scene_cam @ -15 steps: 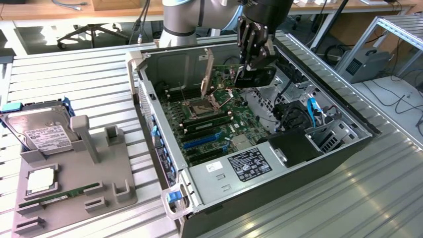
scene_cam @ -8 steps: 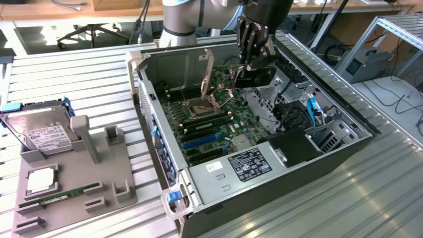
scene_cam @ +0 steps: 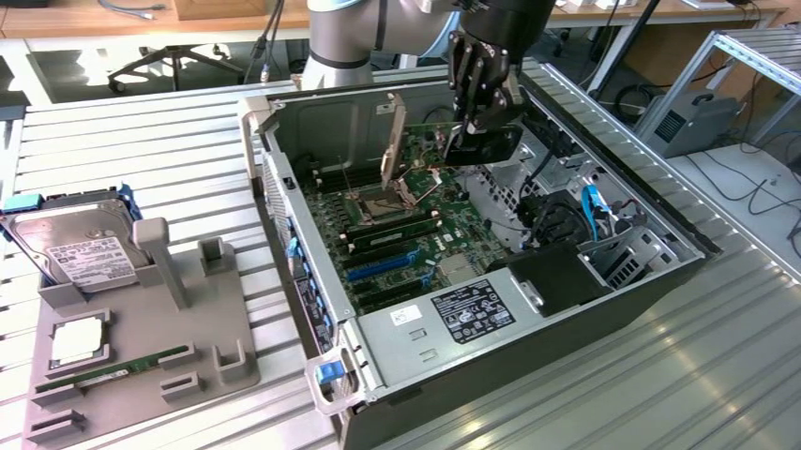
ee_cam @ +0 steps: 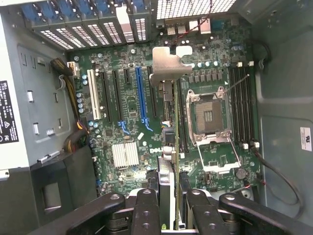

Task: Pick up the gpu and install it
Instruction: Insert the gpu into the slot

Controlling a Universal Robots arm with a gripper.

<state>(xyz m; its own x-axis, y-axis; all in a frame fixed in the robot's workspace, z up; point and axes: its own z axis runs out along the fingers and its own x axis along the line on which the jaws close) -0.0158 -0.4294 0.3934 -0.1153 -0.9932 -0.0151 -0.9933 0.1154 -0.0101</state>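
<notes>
Your end effector [scene_cam: 482,127] is clamped on the gpu [scene_cam: 486,145], holding the black card edge-on inside the open computer case [scene_cam: 651,211], above the motherboard [scene_cam: 400,239]. In the wrist view the end effector [ee_cam: 170,205] grips the gpu [ee_cam: 168,147] between its fingers [ee_cam: 147,210], and the card's silver bracket [ee_cam: 168,66] points toward the case's rear slot covers [ee_cam: 88,29]. The card hangs over the board between the blue expansion slot [ee_cam: 141,98] and the empty CPU socket [ee_cam: 209,115]; you cannot tell whether its lower edge touches a slot.

The case lies on its side on the slatted tabletop [scene_cam: 701,375]. Toward the tabletop's edge on the exterior view's left sits a grey parts holder [scene_cam: 138,366] carrying a hard drive [scene_cam: 75,248], a CPU [scene_cam: 78,339] and a green RAM stick [scene_cam: 113,370].
</notes>
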